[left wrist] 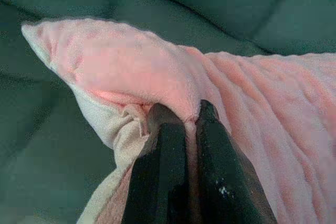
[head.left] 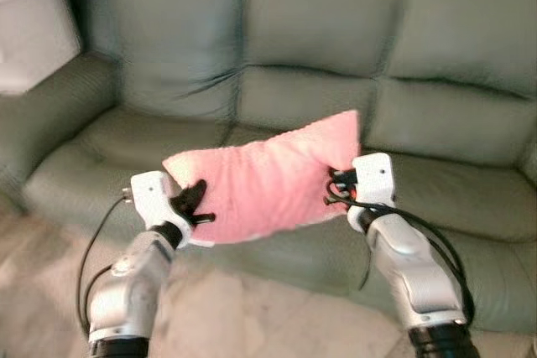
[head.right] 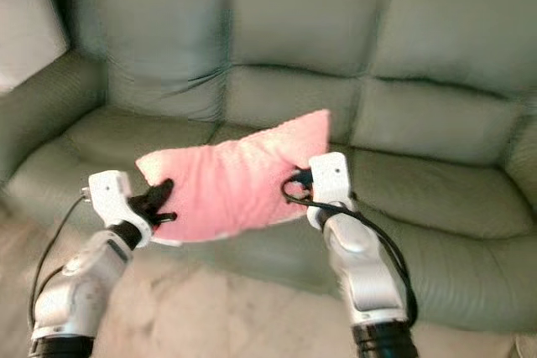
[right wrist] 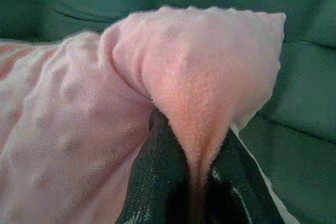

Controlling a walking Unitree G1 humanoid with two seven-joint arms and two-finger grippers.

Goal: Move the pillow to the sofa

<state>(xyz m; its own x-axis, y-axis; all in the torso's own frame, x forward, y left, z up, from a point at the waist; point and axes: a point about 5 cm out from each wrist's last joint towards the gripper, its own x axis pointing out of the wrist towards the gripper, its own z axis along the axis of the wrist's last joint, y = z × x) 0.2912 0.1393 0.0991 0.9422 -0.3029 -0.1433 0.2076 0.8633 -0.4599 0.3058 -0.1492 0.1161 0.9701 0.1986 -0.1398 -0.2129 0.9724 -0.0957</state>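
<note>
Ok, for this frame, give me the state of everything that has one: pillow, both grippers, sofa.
Pink pillow: held up in the air in front of the sofa seat, pinched at both ends, not yet set down.
Left gripper: shut on the pillow's left end.
Right gripper: shut on the pillow's right end.
Green sofa: seat cushions bare.

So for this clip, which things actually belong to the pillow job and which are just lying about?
Part of the job:
- pink pillow, held in the air between both grippers
- left gripper, pinching its one end
- right gripper, pinching the other end
- green sofa, the goal, just ahead

Just lying about:
- white object beyond the sofa's arm, too blurred to identify
</note>
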